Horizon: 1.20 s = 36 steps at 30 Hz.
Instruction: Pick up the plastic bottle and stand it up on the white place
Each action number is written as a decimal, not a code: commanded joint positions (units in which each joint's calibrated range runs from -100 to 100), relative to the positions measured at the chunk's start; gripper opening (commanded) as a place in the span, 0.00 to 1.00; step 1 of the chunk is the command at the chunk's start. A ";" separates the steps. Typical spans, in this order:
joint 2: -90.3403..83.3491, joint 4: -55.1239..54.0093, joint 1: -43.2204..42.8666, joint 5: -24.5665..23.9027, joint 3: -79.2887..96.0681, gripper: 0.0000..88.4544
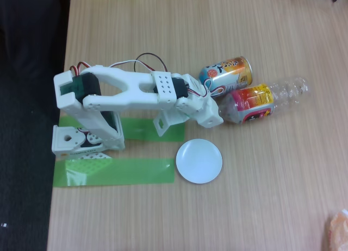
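Fixed view looks down on a light wooden table (261,207), with a dark floor strip along the left edge of the frame. White arm (136,88) is based at centre-left, its base standing on two green tape strips (117,172), and it reaches rightward across the middle of the frame. Gripper (217,111) sits at the arm's right end, right against the near end of the plastic bottle (266,101); whether the jaws are apart or clamped on anything cannot be told from this angle. The bottle lies on its side, centre-right, its pink, yellow and orange label toward the gripper and its clear ribbed body running up and to the right; the cap end cannot be made out. A blue-and-orange can-shaped bottle (228,73) lies just above it, touching or nearly so. The white place (199,161) is a round disc lying flat below the gripper, bare, apart from the bottle, beside the right end of the lower tape strip.
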 commanded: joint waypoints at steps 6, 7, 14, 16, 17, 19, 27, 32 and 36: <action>-0.10 0.06 -0.29 -0.14 -0.63 0.27; -0.10 0.06 -0.29 -0.14 -0.63 0.27; -0.01 0.15 -0.29 0.07 -0.54 0.27; -0.01 0.15 -0.29 0.07 -0.54 0.27; -0.01 0.15 -0.29 0.13 -0.54 0.27; -0.01 0.15 -0.29 0.02 -0.54 0.27; -0.01 0.15 -0.22 -0.03 -0.54 0.27; -0.01 0.23 -0.07 0.13 -0.45 0.22; -0.01 0.23 -0.29 0.13 -0.45 0.14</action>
